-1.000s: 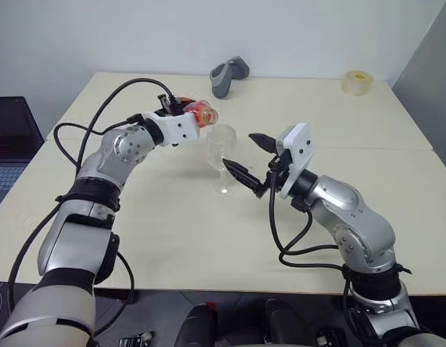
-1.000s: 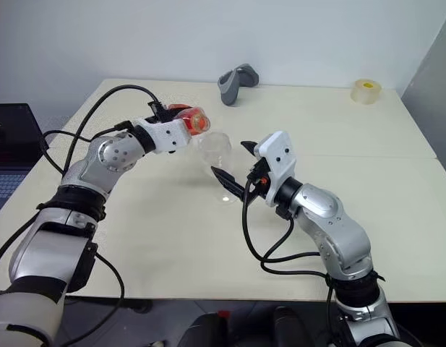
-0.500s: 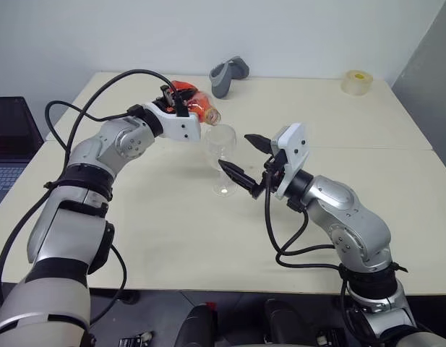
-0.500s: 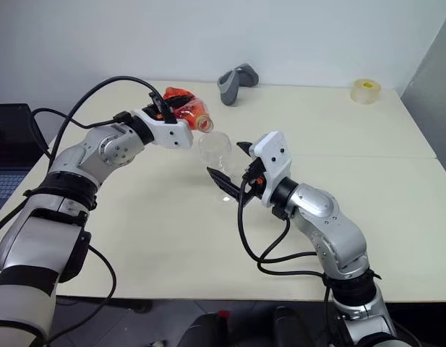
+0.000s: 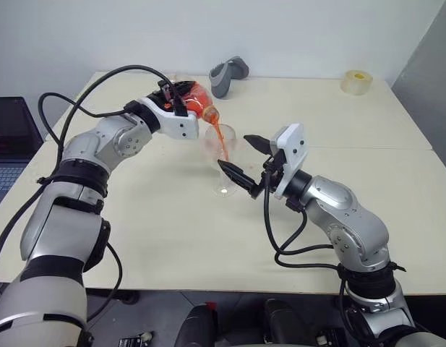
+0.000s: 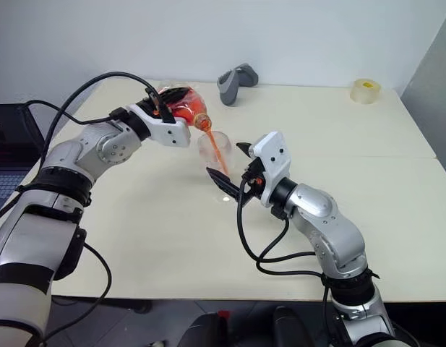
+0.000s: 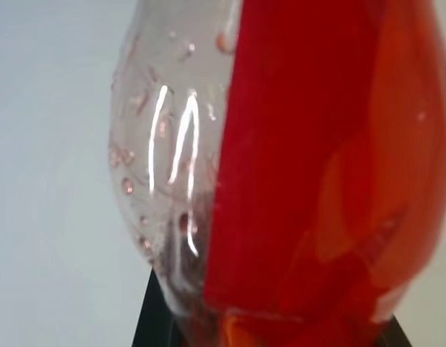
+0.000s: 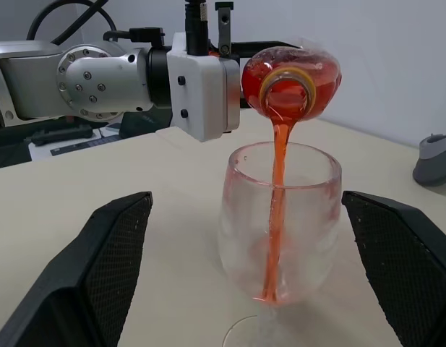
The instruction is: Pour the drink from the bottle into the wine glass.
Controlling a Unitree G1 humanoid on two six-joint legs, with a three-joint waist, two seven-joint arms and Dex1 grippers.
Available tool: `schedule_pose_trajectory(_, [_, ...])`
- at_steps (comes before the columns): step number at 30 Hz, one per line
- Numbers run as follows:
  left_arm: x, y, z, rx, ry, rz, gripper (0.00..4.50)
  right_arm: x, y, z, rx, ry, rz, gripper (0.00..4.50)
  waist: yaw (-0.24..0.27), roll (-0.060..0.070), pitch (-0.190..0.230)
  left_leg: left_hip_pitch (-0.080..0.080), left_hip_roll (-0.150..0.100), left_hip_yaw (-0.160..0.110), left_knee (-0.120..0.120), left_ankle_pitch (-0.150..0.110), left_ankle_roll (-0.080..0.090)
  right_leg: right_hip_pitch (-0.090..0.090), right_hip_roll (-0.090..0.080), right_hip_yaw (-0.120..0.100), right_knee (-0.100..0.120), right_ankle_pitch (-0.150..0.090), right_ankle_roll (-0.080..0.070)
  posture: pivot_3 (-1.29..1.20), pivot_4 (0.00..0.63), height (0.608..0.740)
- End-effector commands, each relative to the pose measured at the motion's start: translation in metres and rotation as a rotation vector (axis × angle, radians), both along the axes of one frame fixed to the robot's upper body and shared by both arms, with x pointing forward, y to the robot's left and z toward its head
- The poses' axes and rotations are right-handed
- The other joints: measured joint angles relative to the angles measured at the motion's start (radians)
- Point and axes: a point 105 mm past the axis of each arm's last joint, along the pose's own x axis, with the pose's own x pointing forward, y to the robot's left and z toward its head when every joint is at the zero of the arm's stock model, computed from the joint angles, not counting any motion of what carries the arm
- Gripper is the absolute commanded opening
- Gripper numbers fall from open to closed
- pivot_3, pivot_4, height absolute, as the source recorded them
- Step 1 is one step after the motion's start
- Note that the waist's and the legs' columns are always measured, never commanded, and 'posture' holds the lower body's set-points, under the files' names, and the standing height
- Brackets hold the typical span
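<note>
— What's beyond the left gripper (image 5: 181, 97)?
— A grey handle-shaped object (image 5: 228, 75) at the worktop's (image 5: 172, 231) far edge.
— And the tape roll (image 5: 357, 82)?
— Far corner, well past the right gripper (image 5: 244, 160). A laptop (image 5: 7, 144) sits off to the left.

Bottle (image 5: 194, 97) tilted above wine glass (image 5: 223, 160) on table (image 5: 172, 231).
</note>
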Motion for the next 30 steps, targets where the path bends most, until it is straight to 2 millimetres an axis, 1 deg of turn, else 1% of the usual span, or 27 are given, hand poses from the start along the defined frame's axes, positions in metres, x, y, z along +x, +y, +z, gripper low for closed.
schedule_pose_trajectory(1, [-0.0048,-0.0015,0.0276,-0.002,-0.092,-0.019,0.79,-0.004,0.0013,0.0131,0.022,-0.048,0.013,4.5,0.0,0.0,0.0,0.0,0.0,0.0,0.0,0.0,0.0,0.0,0.0,0.0,0.0,0.0,0.0,0.0,0.15,0.74])
schedule_pose_trajectory(15, [-0.0033,0.0006,0.0299,0.008,-0.11,-0.002,0.79,-0.0047,0.0015,0.0131,0.026,-0.044,0.015,4.5,0.0,0.0,0.0,0.0,0.0,0.0,0.0,0.0,0.0,0.0,0.0,0.0,0.0,0.0,0.0,0.0,0.15,0.74])
schedule_pose_trajectory(30, [-0.0028,0.0022,0.0281,0.014,-0.111,0.004,0.79,-0.006,0.0019,0.0111,0.021,-0.039,0.019,4.5,0.0,0.0,0.0,0.0,0.0,0.0,0.0,0.0,0.0,0.0,0.0,-0.001,0.0,0.0,0.0,0.0,0.15,0.74])
